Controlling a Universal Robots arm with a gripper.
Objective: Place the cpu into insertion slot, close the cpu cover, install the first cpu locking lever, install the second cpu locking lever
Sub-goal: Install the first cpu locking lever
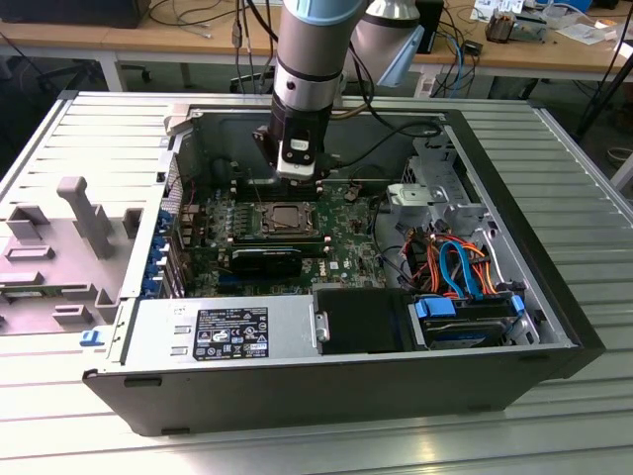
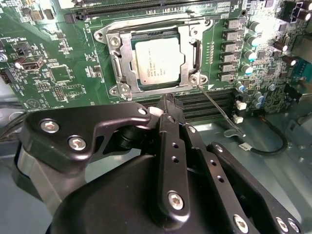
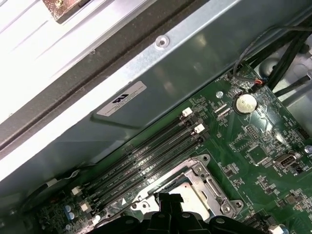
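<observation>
Hovering beside the seated cpu (image 2: 160, 61) in the second wrist view, pincer (image 2: 168, 103) pressed together.

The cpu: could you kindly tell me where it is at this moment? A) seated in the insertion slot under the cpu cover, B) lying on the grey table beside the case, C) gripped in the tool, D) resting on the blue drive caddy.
A: in the second wrist view the cpu sits in the insertion slot, its silver top showing through the window of the cpu cover.
</observation>
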